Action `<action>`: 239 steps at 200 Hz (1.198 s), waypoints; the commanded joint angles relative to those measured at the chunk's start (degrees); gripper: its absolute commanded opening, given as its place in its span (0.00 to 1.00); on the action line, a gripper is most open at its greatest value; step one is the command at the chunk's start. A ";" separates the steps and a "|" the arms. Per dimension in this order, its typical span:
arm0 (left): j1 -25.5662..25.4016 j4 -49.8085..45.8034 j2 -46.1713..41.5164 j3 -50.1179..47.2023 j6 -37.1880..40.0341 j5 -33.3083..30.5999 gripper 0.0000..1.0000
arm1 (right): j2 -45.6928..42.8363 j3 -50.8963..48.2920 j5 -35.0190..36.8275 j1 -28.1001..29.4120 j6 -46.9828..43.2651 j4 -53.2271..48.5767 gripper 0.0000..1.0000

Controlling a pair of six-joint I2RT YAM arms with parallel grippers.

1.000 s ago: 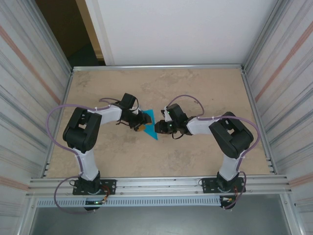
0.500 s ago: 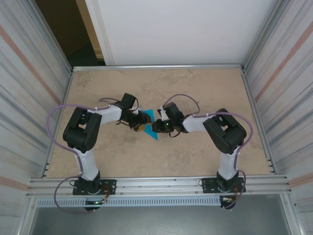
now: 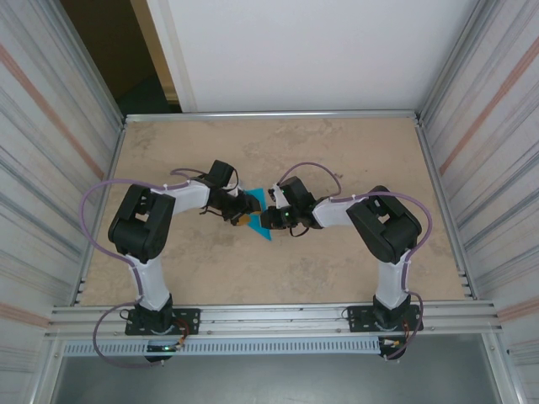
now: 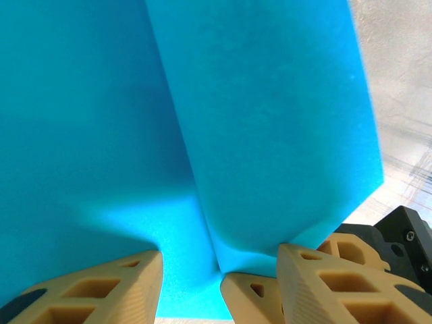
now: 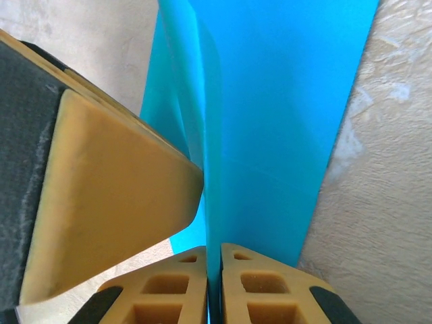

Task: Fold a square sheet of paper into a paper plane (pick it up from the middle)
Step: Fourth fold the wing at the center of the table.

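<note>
The square sheet of paper (image 3: 257, 200) is teal-blue and folded into layers, lying mid-table between both grippers. In the left wrist view the paper (image 4: 270, 121) has a raised crease running down between the fingers of my left gripper (image 4: 221, 262), whose jaws stand apart on either side of it. A tan fingertip (image 4: 253, 297) of the right gripper pokes in there too. In the right wrist view my right gripper (image 5: 214, 255) is shut on the upright folded edge of the paper (image 5: 270, 121). From above, the left gripper (image 3: 242, 217) and right gripper (image 3: 265, 220) nearly touch.
The beige table (image 3: 337, 151) is walled by striped curtains on the left and right, with a rail along the near edge. A left-gripper finger (image 5: 108, 196) stands close beside the right gripper's jaws. Open table surface lies behind and in front of the paper.
The right gripper has slid left onto the paper and closed its jaws on the folded edge. The left arm and its jaws have stayed put.
</note>
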 commanded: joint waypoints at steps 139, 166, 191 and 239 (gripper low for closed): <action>1.03 -6.05 -4.72 2.82 1.88 -3.53 0.53 | 2.39 -0.89 -8.26 -2.20 1.29 2.99 0.04; 2.67 -2.36 -8.58 0.90 1.48 -2.02 0.54 | 3.08 -1.15 -9.33 -2.61 1.98 2.72 0.03; 4.22 3.06 -10.74 -2.58 1.57 0.37 0.51 | 3.51 -1.80 -10.83 -3.08 2.96 3.55 0.03; 4.70 19.05 -9.24 -9.37 -1.18 8.55 0.33 | 3.98 -3.72 -13.57 -4.56 5.45 7.77 0.03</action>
